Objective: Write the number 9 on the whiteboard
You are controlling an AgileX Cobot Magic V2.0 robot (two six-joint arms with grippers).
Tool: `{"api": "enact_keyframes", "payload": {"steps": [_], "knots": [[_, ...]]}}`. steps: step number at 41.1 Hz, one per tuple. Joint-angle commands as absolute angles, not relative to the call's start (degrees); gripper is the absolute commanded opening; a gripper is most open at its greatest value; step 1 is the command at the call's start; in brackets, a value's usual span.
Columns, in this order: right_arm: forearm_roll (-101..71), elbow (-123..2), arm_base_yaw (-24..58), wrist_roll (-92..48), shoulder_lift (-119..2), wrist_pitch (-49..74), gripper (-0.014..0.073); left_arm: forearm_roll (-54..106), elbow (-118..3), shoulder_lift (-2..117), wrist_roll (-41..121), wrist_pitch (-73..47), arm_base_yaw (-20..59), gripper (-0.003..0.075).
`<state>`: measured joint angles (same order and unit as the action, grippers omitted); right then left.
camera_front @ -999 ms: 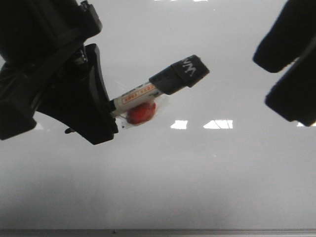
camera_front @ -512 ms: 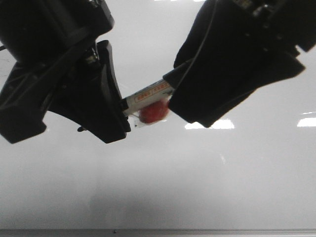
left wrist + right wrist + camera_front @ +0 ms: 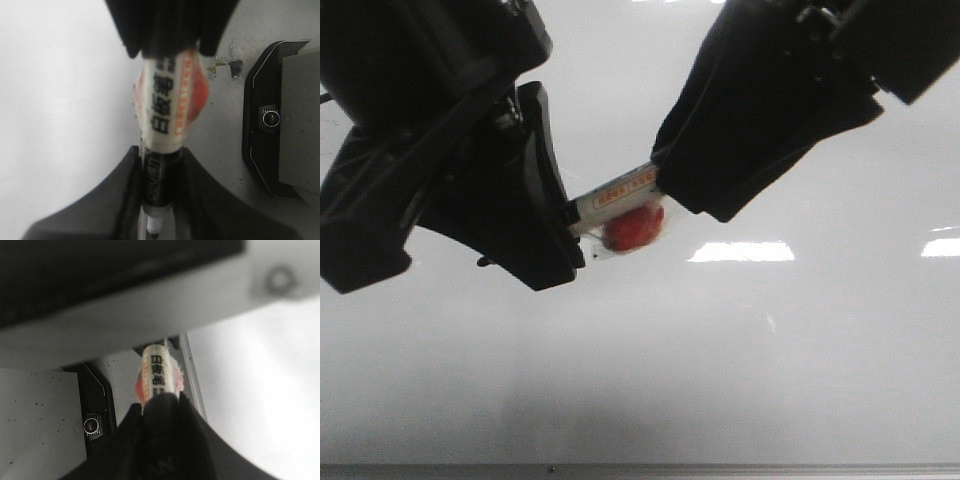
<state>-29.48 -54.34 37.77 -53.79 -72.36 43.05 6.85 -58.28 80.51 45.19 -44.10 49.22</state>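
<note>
White marker (image 3: 620, 188), L gripper (image 3: 555, 225) clamped, R gripper (image 3: 665, 185) on cap

Chinese "白板笔" on marker (image 3: 165, 107) barrel

Both arms reach in over the middle of the front view, their grippers facing each other. The left gripper (image 3: 555, 225) comes in from the left, its dark fingers (image 3: 120, 185) closed tight around one end of a marker pen (image 3: 617, 193). The right gripper (image 3: 670, 185) angles down from the upper right, its fingers (image 3: 131, 435) clamped on the pen's opposite end.
</note>
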Motion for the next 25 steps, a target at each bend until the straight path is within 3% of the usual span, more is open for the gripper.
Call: {"api": "enact_keyframes", "payload": {"steps": [1, 3, 5, 12, 20, 25], "knots": [[-31.5, -56.3, 37.8, -54.3, -71.1, 41.5, -0.004, 8.0, -60.3, 78.7, 44.6, -41.6, 49.6, 0.0272], [-31.5, -56.3, 37.8, -54.3, -70.9, 42.1, -0.0056, 8.0, -60.4, 77.9, 44.4, -41.7, 49.3, 0.036], [-31.1, -56.4, 37.8, -54.1, -70.0, 43.5, -0.006, 8.0, -60.5, 76.4, 44.2, -41.7, 48.7, 0.0399], [-23.4, -56.4, 34.7, -45.7, -65.1, 44.1, -0.006, 8.0, -60.4, 70.4, 41.0, -43.3, 44.9, 0.0401], [-16.4, -55.1, 18.6, -20.9, -56.3, 46.8, -0.006, 8.0, -55.9, 60.1, 33.9, -42.9, 36.4, 0.0401], [-22.6, -47.6, 17.7, -21.9, -55.0, 32.0, -0.006, 8.0, -53.7, 58.3, 33.9, -41.6, 35.2, 0.04]]}}
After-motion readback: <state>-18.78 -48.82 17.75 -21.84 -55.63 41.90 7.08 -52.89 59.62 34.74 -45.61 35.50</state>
